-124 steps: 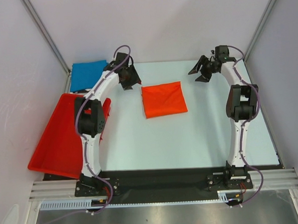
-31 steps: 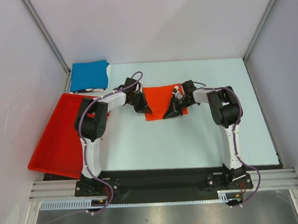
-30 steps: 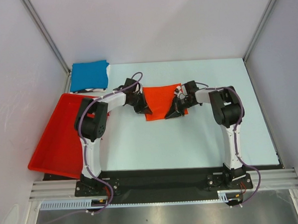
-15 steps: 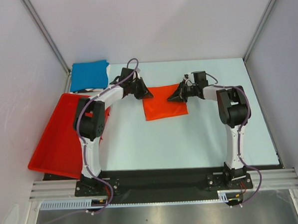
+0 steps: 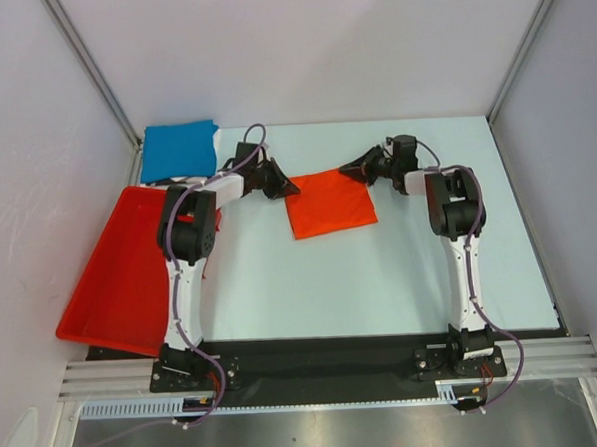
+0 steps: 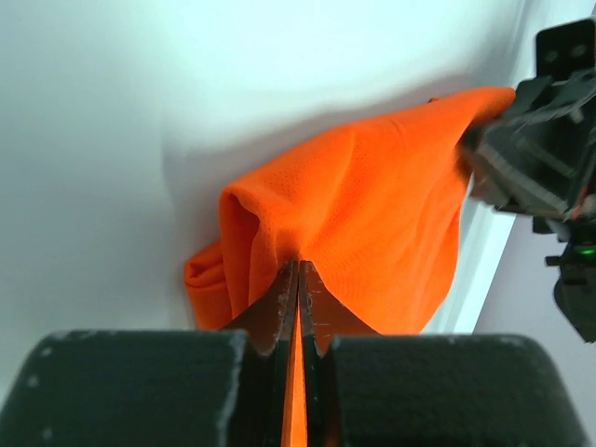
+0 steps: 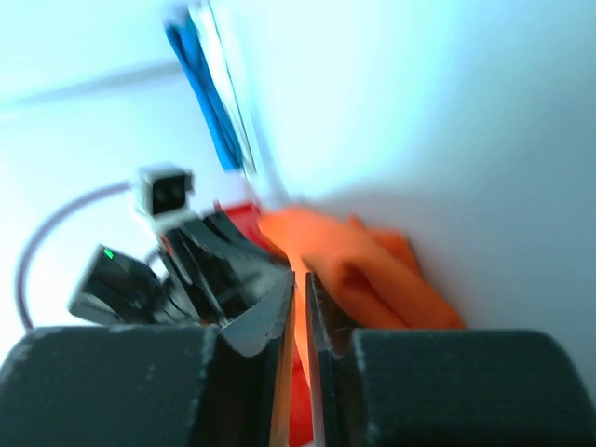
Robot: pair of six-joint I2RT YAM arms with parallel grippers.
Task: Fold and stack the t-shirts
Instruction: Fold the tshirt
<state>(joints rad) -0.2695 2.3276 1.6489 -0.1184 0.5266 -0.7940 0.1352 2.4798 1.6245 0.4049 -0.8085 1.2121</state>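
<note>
Left claw (image 6: 298,277) and right claw (image 7: 300,282) pinch far corners of orange t-shirt (image 5: 330,204)

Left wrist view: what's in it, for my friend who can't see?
The left tool pinches a bright orange fabric t-shirt, bunched up on a pale tabletop. The black right tool meets its far corner.
</note>
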